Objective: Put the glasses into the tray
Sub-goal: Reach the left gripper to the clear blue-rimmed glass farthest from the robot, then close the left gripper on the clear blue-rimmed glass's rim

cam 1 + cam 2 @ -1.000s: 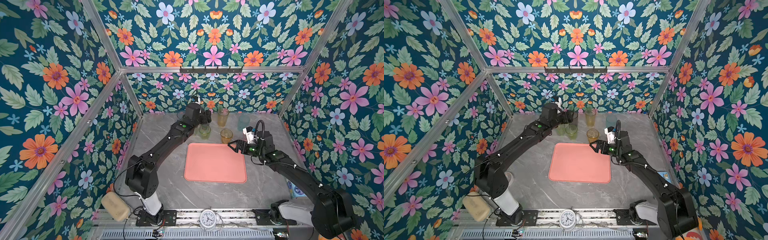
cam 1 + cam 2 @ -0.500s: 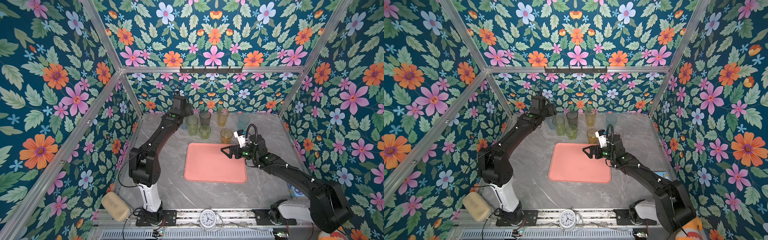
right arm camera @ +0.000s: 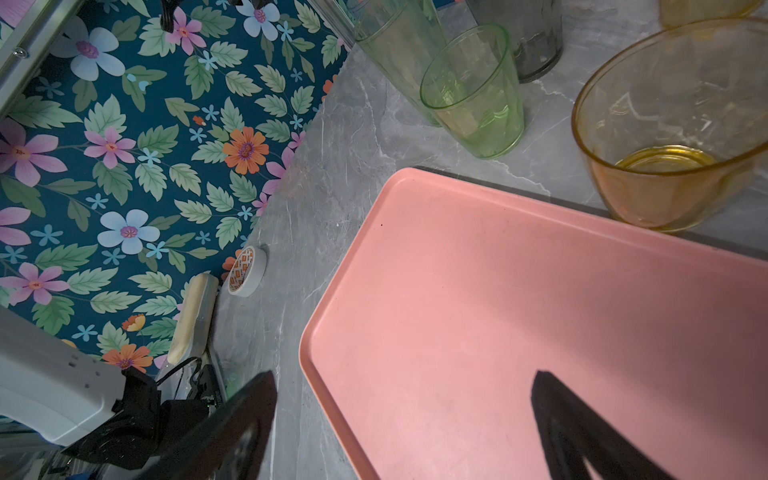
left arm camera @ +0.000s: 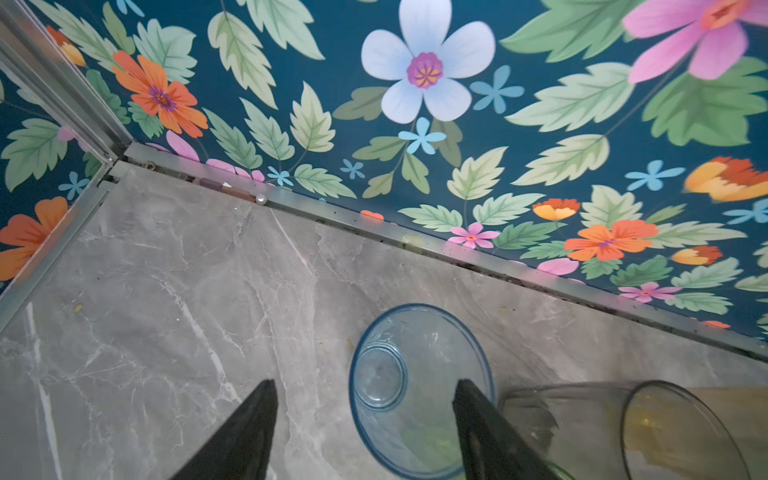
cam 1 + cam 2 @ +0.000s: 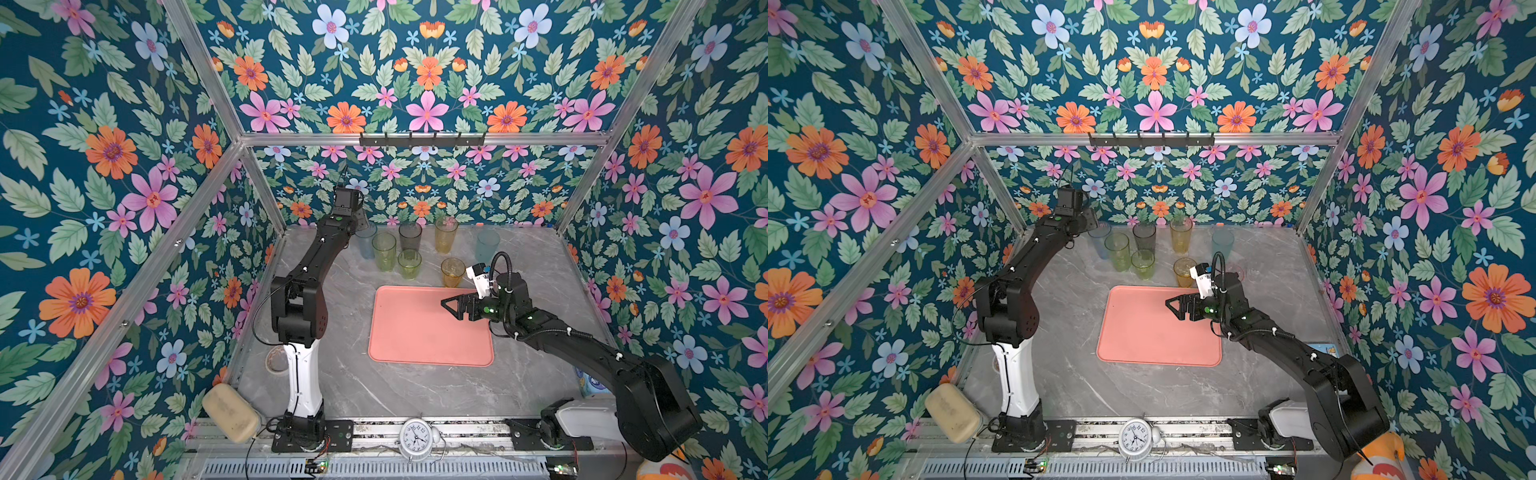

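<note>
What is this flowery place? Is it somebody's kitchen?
Probably a robot test booth, not a kitchen: flowered panels on a metal frame, a left arm and right arm bolted to a rail, and glasses beside a pink tray.

Reaches with left arm [image 5: 316, 257] from near-left base toward far left, with upper link upright, forearm stretched away, wrist tipped down. Holds left gripper [image 4: 363, 388] with jaws parted, fingers [image 4: 249, 428] pointing down and far. Extends right arm [image 5: 582, 345] from near-right base toward centre, low and sloping. Points right gripper [image 5: 451, 305] left, jaws spread wide. Sets both grippers well apart, left one farther back.
</note>
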You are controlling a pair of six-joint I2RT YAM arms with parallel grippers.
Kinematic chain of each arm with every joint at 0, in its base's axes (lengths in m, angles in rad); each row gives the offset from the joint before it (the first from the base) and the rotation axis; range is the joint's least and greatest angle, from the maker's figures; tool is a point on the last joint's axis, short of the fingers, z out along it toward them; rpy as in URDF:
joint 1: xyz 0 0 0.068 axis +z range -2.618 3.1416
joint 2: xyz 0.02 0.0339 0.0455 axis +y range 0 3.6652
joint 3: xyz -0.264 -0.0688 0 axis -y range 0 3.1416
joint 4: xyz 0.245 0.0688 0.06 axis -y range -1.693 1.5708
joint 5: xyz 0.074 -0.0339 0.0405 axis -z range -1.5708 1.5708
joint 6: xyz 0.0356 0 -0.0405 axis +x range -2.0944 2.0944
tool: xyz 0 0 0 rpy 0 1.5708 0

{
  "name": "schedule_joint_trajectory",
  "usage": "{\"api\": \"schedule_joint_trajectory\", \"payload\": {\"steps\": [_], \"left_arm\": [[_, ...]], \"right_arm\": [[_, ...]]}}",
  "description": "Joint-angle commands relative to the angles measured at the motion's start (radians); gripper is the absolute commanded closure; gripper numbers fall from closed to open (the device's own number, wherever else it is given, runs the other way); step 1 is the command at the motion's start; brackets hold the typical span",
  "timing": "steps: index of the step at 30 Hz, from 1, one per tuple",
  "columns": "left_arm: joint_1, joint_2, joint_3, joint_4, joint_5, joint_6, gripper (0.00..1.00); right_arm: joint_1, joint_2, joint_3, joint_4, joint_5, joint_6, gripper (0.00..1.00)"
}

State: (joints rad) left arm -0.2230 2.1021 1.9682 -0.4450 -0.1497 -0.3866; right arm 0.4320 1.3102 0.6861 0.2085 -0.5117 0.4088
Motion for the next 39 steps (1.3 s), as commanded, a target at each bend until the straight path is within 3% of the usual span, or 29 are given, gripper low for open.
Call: {"api": "schedule_joint_trajectory", "payload": {"steps": [1, 11, 30, 39], "left_arm": [[0.01, 0.019, 0.021, -0.023, 0.014, 0.015, 0.34], [0.027, 0.114, 0.099, -0.057, 0.05, 0.029, 0.45], [0.034, 0.201, 0.181, -0.098, 0.06, 0.045, 0.78], [0.036, 0.207, 0.182, -0.092, 0.068, 0.052, 0.82]], "right_arm": [[0.001, 0.008, 0.006, 0.024, 0.026, -0.012, 0.03], [0.0, 0.017, 0.01, 0.011, 0.039, -0.012, 0.03], [0.001, 0.023, 0.02, -0.015, 0.054, -0.015, 0.03], [0.0, 0.021, 0.024, -0.038, 0.078, -0.031, 0.03]]}}
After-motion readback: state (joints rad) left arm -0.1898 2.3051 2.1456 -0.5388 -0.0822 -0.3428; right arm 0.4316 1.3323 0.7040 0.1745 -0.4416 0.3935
